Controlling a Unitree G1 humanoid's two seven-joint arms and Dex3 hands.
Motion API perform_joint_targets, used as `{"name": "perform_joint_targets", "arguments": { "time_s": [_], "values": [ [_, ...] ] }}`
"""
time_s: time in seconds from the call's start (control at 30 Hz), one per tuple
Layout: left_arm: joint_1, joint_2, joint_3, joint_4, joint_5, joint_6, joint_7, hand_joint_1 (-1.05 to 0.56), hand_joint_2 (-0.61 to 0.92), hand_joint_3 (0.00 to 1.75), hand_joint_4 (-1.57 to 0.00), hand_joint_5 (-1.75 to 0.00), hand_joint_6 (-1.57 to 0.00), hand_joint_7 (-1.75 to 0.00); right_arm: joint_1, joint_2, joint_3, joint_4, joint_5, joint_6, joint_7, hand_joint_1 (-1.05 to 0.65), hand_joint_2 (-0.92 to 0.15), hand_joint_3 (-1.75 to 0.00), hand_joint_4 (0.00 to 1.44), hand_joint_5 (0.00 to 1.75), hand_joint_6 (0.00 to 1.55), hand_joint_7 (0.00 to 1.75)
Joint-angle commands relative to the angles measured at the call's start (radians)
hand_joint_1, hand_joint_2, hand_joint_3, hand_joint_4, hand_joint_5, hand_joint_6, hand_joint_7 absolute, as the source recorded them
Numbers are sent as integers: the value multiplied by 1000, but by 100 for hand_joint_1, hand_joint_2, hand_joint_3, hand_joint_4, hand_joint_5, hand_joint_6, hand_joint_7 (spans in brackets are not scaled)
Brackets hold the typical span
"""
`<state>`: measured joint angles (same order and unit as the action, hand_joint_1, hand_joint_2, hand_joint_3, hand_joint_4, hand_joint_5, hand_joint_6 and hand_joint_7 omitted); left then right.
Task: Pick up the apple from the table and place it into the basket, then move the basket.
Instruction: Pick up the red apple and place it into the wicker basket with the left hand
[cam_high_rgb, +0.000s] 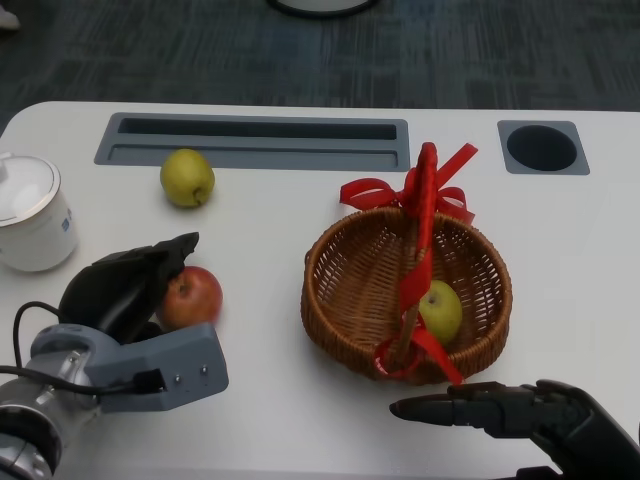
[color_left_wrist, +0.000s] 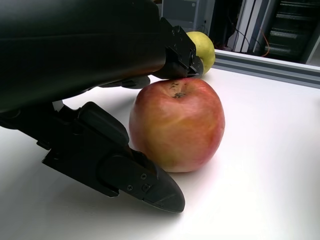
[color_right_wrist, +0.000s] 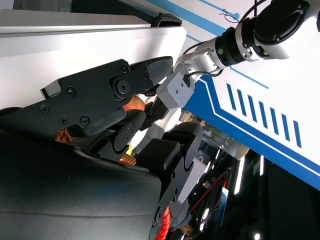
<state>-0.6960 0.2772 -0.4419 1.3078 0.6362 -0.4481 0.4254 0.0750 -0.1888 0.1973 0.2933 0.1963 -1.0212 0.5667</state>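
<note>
The left hand (cam_high_rgb: 128, 283) cups the red apple (cam_high_rgb: 190, 297) on the counter (cam_high_rgb: 260, 420) at the basket's (cam_high_rgb: 340, 310) nine o'clock, fingers over it but seemingly not yet gripping, while the right hand (cam_high_rgb: 520, 412) hovers released at six o'clock.

Both robot hand (cam_high_rgb: 130, 285) (cam_high_rgb: 520, 410) sets open
</note>
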Motion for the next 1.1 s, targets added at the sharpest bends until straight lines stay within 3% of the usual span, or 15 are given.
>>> {"name": "perform_joint_targets", "arguments": {
  "time_s": [0.03, 0.27, 0.33, 0.47, 0.57, 0.9, 1.1],
  "values": [
    [-13, -12, 13, 20, -20, 7, -45, -82, 71, 0, -27, 0, -25, 0, 18, -21, -14, -26, -6, 9, -12, -35, -80, 0, 82, 0, 75, 0],
    [-9, -35, 64, 17, -82, -37, -98, -78, 68, 0, -38, -4, -33, -3, 43, -26, -14, -50, -13, 23, -24, -36, -81, 0, 82, 0, 75, 0],
    [-4, -45, 101, 18, -123, -42, -134, -69, 68, 0, -53, -6, -46, -5, 45, -29, -13, -52, -11, 30, -24, -36, -81, 0, 82, 0, 75, 0],
    [1, -63, 151, 22, -175, -23, -170, -31, 74, 1, -101, -9, -90, -7, 43, -32, -12, -49, -4, 28, -22, -36, -81, 0, 82, 0, 76, 0],
    [9, -65, 152, 19, -174, -25, -150, -17, 78, 1, -120, -8, -109, -7, 44, -34, -13, -47, -6, 24, -22, -37, -82, 0, 82, 0, 76, 0],
    [51, -46, 192, -18, -218, -129, -156, -16, 79, 0, -129, -4, -115, -3, 36, -29, -9, -39, 1, 21, -19, -37, -83, 0, 83, 0, 77, 0],
    [96, -42, 250, -65, -295, -234, -228, -14, 78, 0, -131, -3, -117, -2, 31, -27, -6, -33, 1, 16, -19, -37, -83, 0, 84, 0, 77, 0]
  ]
}}
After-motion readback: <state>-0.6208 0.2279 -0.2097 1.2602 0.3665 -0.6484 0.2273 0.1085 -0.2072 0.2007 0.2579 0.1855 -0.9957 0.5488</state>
